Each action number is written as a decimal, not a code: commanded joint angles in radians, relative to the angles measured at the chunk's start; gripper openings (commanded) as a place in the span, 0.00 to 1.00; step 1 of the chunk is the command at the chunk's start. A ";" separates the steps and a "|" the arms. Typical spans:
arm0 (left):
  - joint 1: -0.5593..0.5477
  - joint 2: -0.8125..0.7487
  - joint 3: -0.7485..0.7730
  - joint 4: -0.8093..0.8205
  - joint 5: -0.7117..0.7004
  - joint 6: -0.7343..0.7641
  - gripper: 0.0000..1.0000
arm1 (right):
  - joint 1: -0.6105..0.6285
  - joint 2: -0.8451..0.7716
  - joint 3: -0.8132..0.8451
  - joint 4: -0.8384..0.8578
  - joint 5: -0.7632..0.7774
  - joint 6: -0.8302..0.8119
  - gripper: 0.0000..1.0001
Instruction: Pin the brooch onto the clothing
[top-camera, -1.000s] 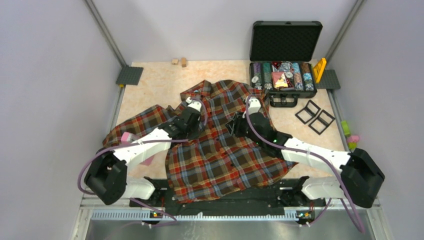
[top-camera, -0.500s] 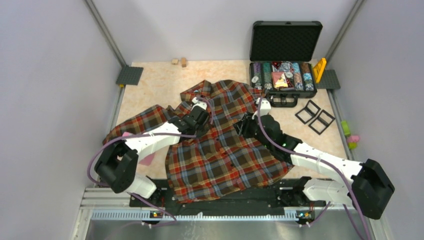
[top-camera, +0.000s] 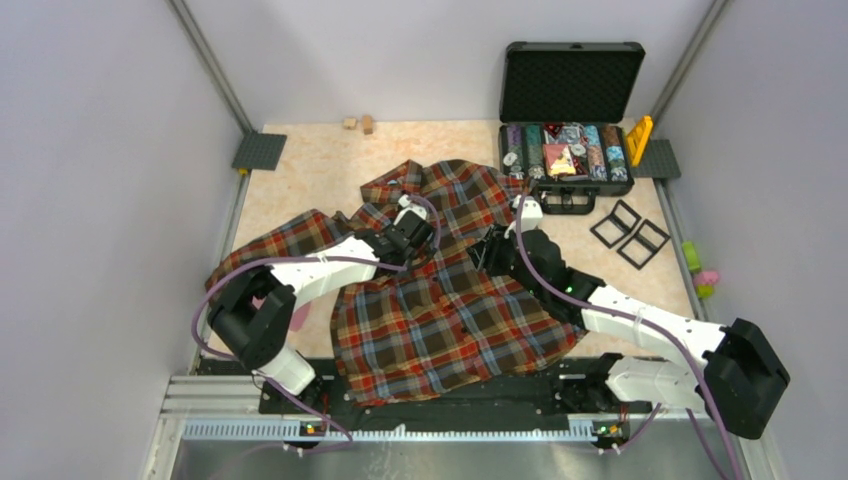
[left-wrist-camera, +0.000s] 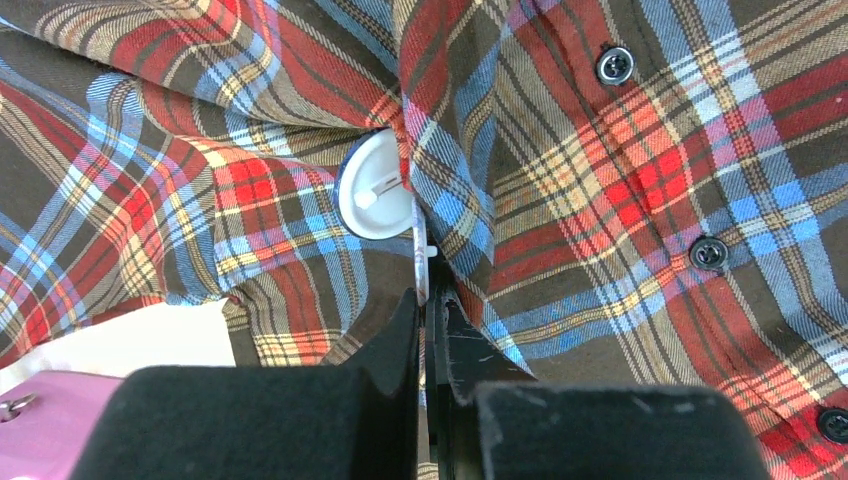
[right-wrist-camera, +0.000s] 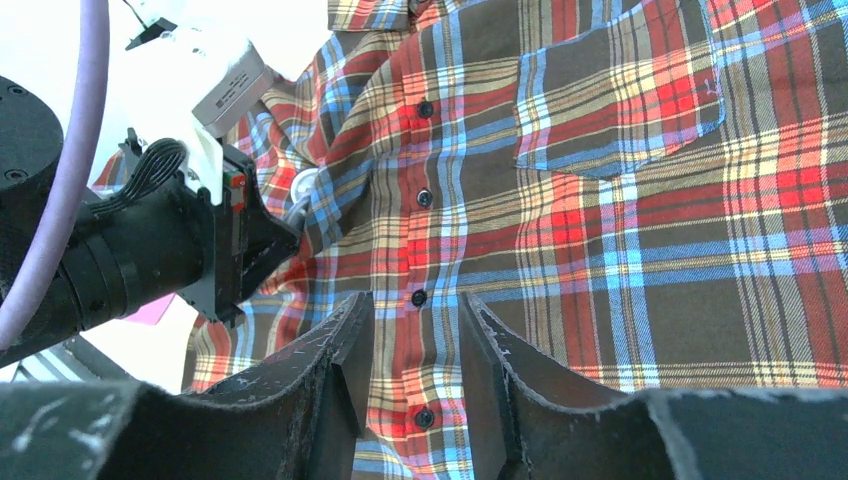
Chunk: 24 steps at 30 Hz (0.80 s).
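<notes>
Left pincer (left-wrist-camera: 427, 297) shifted right, clenching plaid shirt (left-wrist-camera: 620, 200) beside brooch (left-wrist-camera: 375, 197) (white round back); right pincer (right-wrist-camera: 415, 305) released.

Open table far left, crowded far right
Bare table (top-camera: 300, 170) beyond the shirt (top-camera: 450, 320) collar is free save two wooden blocks (top-camera: 358, 123) at its back edge. The open case (top-camera: 570, 150) and two black frames (top-camera: 630, 235) stand close beyond and right of the right gripper (right-wrist-camera: 412, 300); between it and the left gripper (left-wrist-camera: 430, 300) a strip of shirt front lies uncovered
</notes>
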 joint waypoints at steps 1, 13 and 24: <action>-0.010 -0.020 0.019 0.027 0.021 -0.009 0.00 | -0.011 -0.023 -0.002 0.023 0.012 0.004 0.39; -0.009 -0.208 -0.103 0.261 0.213 0.004 0.00 | -0.011 0.008 -0.009 0.032 -0.006 0.023 0.39; 0.017 -0.331 -0.177 0.327 0.375 0.002 0.00 | -0.011 0.058 -0.038 0.113 -0.078 0.019 0.39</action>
